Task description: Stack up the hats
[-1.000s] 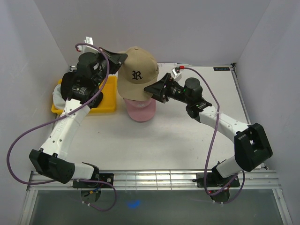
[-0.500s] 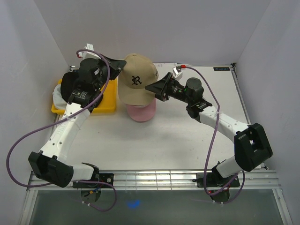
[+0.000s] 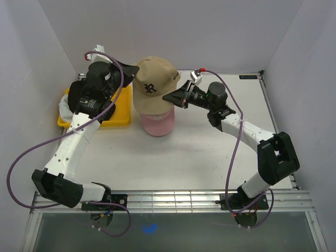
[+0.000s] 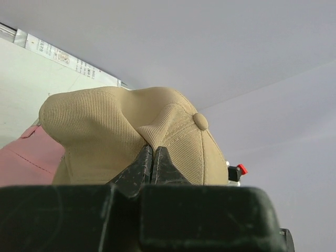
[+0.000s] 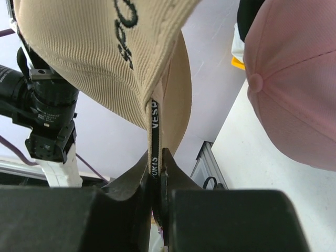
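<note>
A tan hat (image 3: 152,86) with a dark embroidered letter hangs in the air, tilted, just above a pink hat (image 3: 157,123) that sits on the table. My left gripper (image 3: 135,67) is shut on a pinched fold of the tan hat's crown (image 4: 105,131) at its back left, fingertips together (image 4: 153,149). My right gripper (image 3: 169,97) is shut on the tan hat's lower rim, with its black inner band (image 5: 155,118) clamped between the jaws (image 5: 156,157). The pink hat (image 5: 294,89) lies below and slightly to the left of that grip, and shows at lower left (image 4: 31,157) in the left wrist view.
A yellow tray (image 3: 123,113) stands at the back left, mostly under my left arm. White fabric (image 3: 63,107) shows at its left edge. White walls close in the back and both sides. A metal rail (image 3: 173,199) runs along the near edge.
My right gripper has shut on the tan hat's rim, having stood open a second ago. The tan hat has tilted and shifted slightly towards the front. The left grip is unchanged.
</note>
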